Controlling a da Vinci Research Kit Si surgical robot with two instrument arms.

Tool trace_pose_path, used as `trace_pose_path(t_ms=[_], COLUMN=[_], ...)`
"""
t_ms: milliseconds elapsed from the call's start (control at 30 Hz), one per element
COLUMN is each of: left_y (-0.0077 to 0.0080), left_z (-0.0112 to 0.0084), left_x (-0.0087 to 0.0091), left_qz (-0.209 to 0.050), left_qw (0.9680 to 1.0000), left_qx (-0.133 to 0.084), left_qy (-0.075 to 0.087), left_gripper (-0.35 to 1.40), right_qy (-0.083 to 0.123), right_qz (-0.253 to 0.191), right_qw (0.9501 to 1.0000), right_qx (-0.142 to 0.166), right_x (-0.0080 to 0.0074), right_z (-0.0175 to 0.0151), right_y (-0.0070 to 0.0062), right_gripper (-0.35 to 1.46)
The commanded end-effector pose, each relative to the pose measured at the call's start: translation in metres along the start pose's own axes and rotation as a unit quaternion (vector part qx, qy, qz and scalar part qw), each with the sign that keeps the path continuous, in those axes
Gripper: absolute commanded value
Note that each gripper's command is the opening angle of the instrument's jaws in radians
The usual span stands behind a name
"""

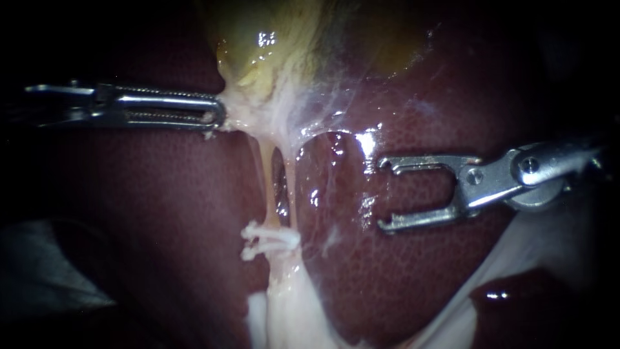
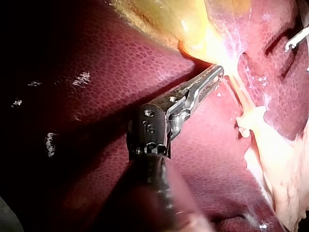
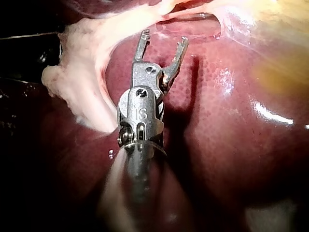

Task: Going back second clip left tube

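Two pincers — left instrument (image 1: 216,117) clenched on the gallbladder (image 1: 271,39), right instrument (image 1: 382,194) released over the liver (image 1: 420,271).

Surgical bench, exposed liver (image 1: 420,278), gallbladder (image 1: 271,39)

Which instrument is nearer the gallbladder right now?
Left. The left instrument is shut on pale tissue right at the gallbladder's lower edge. The right instrument stands open over the liver, apart from the gallbladder.
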State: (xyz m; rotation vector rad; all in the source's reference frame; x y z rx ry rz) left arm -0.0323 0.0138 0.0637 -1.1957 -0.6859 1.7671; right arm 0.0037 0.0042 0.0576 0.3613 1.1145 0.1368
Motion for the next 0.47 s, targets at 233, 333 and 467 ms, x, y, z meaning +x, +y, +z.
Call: trace_pose_path(t_ms=[233,333,467], left_y=[-0.0008,-0.0006,-0.0006], left_z=[0.0011,0.0010,0.0007], left_x=[-0.0005,-0.0004,-0.0003], left_qz=[0.002,0.002,0.002], left_qw=[1.0000,1.0000,1.0000], left_qx=[0.001,0.001,0.000], left_qy=[-0.006,-0.006,-0.006], left_gripper=[-0.35,-0.35,-0.35], right_qy=[0.000,0.001,0.003], right_qz=[0.000,0.000,0.000], right_qw=[1.0000,1.0000,0.9999], right_qx=[0.002,0.004,0.010], right_x=[0.0001,0.0002,0.0003], right_z=[-0.0001,-0.0001,0.0002], right_y=[-0.0002,-0.0002,-0.0004], right_gripper=[0.50,0.50,0.50])
